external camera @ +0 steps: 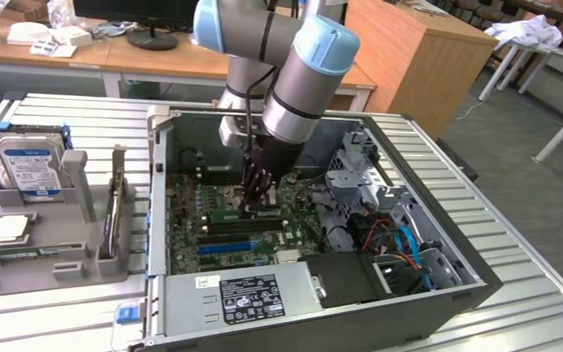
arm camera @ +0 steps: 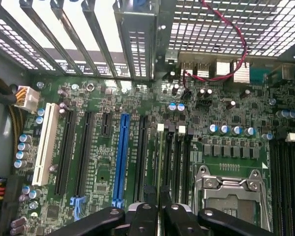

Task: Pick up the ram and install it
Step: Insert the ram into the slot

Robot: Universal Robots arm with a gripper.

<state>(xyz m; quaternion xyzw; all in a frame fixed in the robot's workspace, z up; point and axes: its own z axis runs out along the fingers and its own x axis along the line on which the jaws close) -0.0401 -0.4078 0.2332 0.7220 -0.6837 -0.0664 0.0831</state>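
Exterior view: the computer case (external camera: 159, 191) lies on its side with the side panel off, on a slatted metal table (external camera: 67, 117). Inside it are the green motherboard (external camera: 213, 227), a power supply (external camera: 247, 297) with a black-and-white label on the edge nearest the camera, a metal drive cage (external camera: 360, 172) and a bundle of blue and orange cables (external camera: 409, 246) towards the exterior view's right.

The arm reaches down into the case and the gripper (external camera: 257, 198) stands just above the board, near its middle. The arm's body hides the rear part of the case interior.

In the wrist view, the fingers (arm camera: 142, 216) are drawn in to a narrow gap and clamp the ram (arm camera: 161, 162). It is seen edge-on as a thin green strip. The strip runs along a bank of black memory slots (arm camera: 179, 157). Whether it is seated or only resting on a slot cannot be told.

The processor socket (arm camera: 231, 194) lies just beside the bank on one side. On the other side are black expansion slots, a blue slot (arm camera: 122, 157) and a white slot (arm camera: 45, 142). A red wire (arm camera: 231, 59) loops near the rear connectors, well apart from the ram.

A grey holder tray (external camera: 76, 257) stands beside the case, on the exterior view's left. It holds:
- an upright hard drive (external camera: 29, 165) with a blue-white label
- a square chip (external camera: 8, 229) lying flat
- a card (external camera: 115, 213) standing on edge
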